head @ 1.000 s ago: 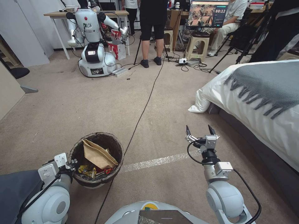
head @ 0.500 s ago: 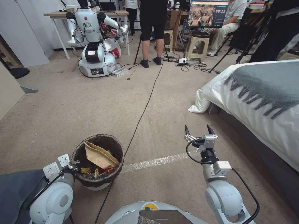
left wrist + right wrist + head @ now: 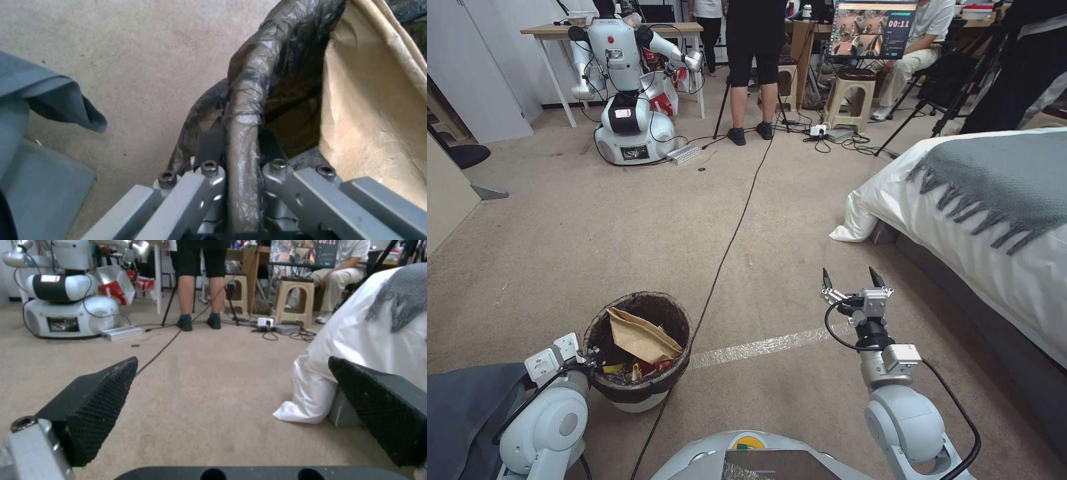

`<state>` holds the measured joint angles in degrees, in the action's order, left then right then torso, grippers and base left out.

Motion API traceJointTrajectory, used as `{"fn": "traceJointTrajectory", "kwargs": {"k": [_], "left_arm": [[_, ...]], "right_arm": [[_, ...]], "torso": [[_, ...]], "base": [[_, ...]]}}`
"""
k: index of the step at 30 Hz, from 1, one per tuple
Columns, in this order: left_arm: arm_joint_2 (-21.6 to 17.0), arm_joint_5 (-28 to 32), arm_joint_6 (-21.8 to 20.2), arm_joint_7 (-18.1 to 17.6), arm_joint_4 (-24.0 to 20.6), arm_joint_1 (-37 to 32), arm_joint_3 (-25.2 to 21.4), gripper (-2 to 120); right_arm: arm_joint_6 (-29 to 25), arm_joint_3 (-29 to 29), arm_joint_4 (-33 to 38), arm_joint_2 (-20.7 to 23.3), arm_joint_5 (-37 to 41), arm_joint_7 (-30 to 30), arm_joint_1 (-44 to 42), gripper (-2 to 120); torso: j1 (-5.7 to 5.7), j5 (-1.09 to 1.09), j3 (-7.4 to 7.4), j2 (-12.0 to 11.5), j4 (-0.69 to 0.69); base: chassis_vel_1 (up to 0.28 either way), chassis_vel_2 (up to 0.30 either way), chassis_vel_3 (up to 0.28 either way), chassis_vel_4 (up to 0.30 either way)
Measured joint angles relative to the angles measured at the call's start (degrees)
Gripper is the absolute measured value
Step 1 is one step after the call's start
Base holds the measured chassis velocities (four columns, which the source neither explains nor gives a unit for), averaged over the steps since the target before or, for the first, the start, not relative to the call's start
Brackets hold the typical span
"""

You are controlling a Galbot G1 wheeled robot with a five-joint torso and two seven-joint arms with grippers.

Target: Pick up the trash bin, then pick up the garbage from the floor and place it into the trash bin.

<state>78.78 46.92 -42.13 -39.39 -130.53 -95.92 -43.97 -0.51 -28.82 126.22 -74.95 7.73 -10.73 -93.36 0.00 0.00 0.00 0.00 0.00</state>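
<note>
Now your left gripper (image 3: 240,176) is clamped on the bin (image 3: 639,347) at its near-left rim, one finger inside and one outside the dark liner (image 3: 249,100). You see the bin low over the carpet (image 3: 594,227), left of the black cable (image 3: 720,260), though whether it touches the floor you cannot tell. Brown paper (image 3: 639,335) and red and yellow wrappers (image 3: 640,367) lie inside it. Your right gripper (image 3: 852,279) hovers right of the cable, fingers (image 3: 95,403) spread wide and holding nothing, with the bed (image 3: 980,220) beyond.

High head view; close wrist views.
</note>
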Motion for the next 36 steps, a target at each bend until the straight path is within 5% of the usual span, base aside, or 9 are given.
{"fn": "traceJointTrajectory", "kwargs": {"k": [33,36], "left_arm": [[1.16,-0.34,0.11,-0.33,4.24,1.94,1.36,4],[1.12,-0.44,0.02,-0.42,4.31,1.91,1.63,14]], "right_arm": [[-0.31,-0.85,-0.87,0.12,0.78,0.03,0.4,100],[-0.33,-0.86,-0.9,0.09,0.85,0.04,0.41,100]], "torso": [[0.0,0.0,0.0,0.01,0.01],[0.0,-0.05,0.01,0.0,-0.01]], "base": [[0.0,0.0,0.0,0.0],[0.0,0.0,0.0,0.0]]}}
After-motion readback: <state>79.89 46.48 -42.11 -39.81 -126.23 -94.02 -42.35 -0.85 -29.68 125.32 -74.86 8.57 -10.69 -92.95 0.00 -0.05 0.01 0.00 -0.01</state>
